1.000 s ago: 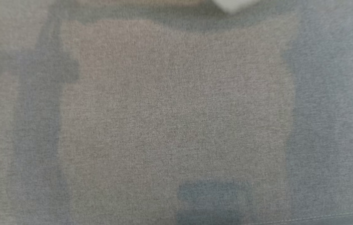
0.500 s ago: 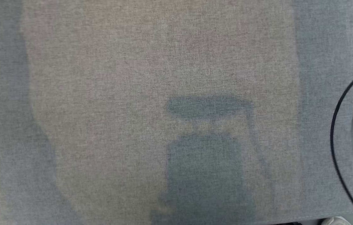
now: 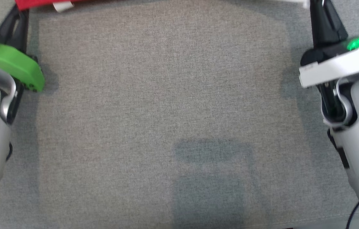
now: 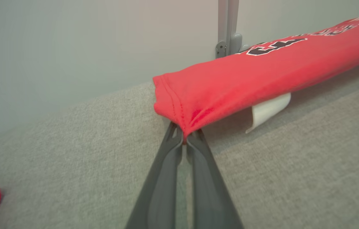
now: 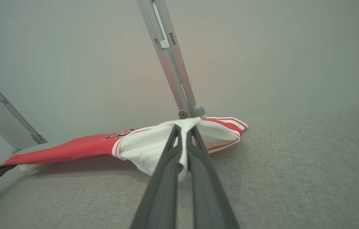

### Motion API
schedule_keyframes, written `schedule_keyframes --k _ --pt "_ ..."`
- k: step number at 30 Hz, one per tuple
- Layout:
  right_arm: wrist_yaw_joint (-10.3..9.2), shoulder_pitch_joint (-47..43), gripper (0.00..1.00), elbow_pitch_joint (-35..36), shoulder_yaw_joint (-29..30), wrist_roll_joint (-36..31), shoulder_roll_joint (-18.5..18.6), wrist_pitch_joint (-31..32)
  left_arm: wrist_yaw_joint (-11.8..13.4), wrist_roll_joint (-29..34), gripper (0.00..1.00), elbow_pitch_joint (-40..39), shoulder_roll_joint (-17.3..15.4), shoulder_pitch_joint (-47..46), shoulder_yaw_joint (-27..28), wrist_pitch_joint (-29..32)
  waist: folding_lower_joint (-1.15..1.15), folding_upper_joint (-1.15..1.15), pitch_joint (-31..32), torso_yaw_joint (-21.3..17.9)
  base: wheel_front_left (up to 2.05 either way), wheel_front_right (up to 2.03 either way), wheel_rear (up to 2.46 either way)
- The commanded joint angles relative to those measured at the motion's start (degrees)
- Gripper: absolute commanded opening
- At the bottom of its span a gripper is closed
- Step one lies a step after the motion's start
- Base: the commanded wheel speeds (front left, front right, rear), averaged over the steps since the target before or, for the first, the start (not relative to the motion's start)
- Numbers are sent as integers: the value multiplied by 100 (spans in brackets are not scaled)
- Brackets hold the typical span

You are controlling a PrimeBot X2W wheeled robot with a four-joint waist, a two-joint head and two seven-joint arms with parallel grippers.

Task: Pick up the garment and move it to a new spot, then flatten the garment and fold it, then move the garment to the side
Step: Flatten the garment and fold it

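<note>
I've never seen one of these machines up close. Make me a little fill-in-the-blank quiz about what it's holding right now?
The left gripper is pinching the ____ hem of the garment.
The right gripper is shut on a ____ part of it, edged with red stripes.
The lettering on the garment is ____ with a white outline.
The surface beneath it is covered in ____ cloth.
Missing words: red, white, black, grey.

**Grey cloth, pale wall**

A desk (image 3: pixel 166 95) covered in grey woven cloth meets a plain pale wall (image 4: pixel 71 47). A metal post (image 5: pixel 170 63) stands at its far edge, a second post (image 5: pixel 4 124) farther along. A soft shadow (image 3: pixel 211 178) lies on the cloth.
</note>
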State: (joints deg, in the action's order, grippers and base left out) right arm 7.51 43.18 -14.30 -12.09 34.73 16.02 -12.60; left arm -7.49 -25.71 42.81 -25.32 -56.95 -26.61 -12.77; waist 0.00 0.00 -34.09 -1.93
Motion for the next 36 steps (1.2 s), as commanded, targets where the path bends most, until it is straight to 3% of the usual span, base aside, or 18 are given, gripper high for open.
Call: schedule_keyframes --k 1,4,9,14,22,28,36 --pt "-5 -204 0 91 8 7 97 18 7 -42 0 -63 -92 168 -16 -24 0 0 395 9 0 0 0" --pt "-5 -1131 0 507 -33 -9 261 105 61 -185 0 -453 -199 965 -47 32 0 0 734 38 0 0 0" --pt "-5 -2556 0 932 -30 -143 420 114 450 -420 0 -1250 -311 2420 -20 168 0 0 1264 10 0 0 0" --pt "-6 -3895 0 1129 138 -335 464 50 1130 -755 0 -2556 -416 4292 36 376 0 0 1689 -87 0 0 0" --pt "-6 -5400 0 1635 437 -320 365 155 2024 -1101 0 -4294 -355 6322 27 609 0 0 1827 -169 0 0 0" --pt "-5 -5402 0 2004 553 -236 254 393 2424 -1207 0 -5156 -458 6804 95 888 0 0 1720 -265 0 0 0" --pt "-4 -4060 0 1891 99 -133 366 863 2464 -1055 0 -5588 -996 6126 216 1665 0 0 1498 -252 0 0 0"
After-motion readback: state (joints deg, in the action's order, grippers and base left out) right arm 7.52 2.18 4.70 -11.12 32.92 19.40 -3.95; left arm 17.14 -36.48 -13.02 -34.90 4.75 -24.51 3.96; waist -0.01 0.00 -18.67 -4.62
